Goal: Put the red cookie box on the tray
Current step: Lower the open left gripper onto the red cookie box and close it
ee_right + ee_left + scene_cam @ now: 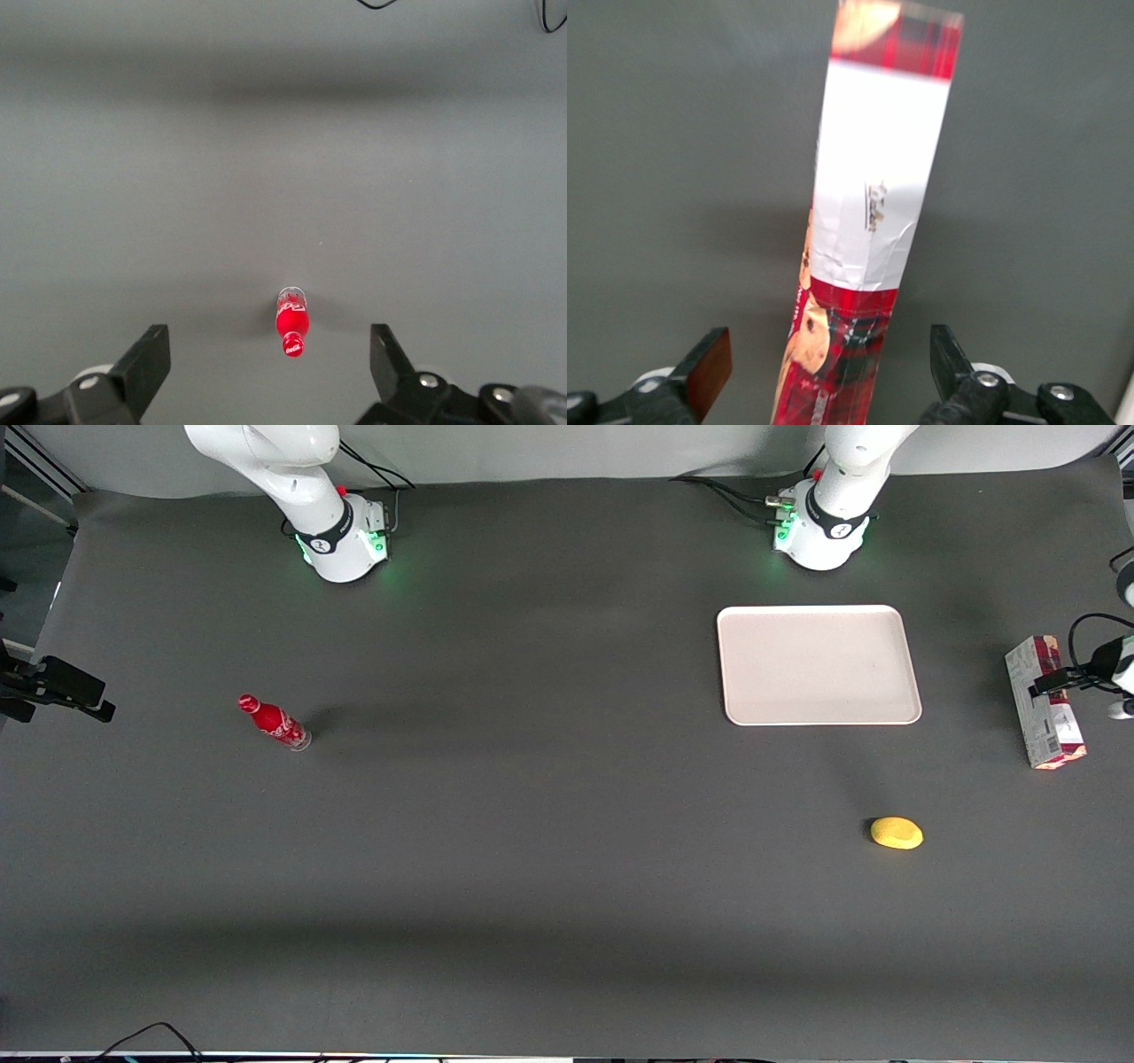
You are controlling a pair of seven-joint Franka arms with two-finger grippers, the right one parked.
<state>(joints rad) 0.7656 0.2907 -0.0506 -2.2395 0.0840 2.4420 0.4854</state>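
Gripper (pixel 830 372) hangs over the red cookie box (pixel 868 221), fingers (pixel 709 363) spread astride it, apart from the tray (pixel 818 665).

White arm (pixel 833 478), black joint band, green base lights; hand (pixel 833 376) black fingers, silver screws.

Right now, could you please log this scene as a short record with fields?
claw: open, fingers straddling the red cookie box, not touching it
red cookie box: lying on the table at the working arm's end, beside the tray, off it
tray: nothing on it
lemon: nearer the front camera than the tray
soda bottle: toward the parked arm's end
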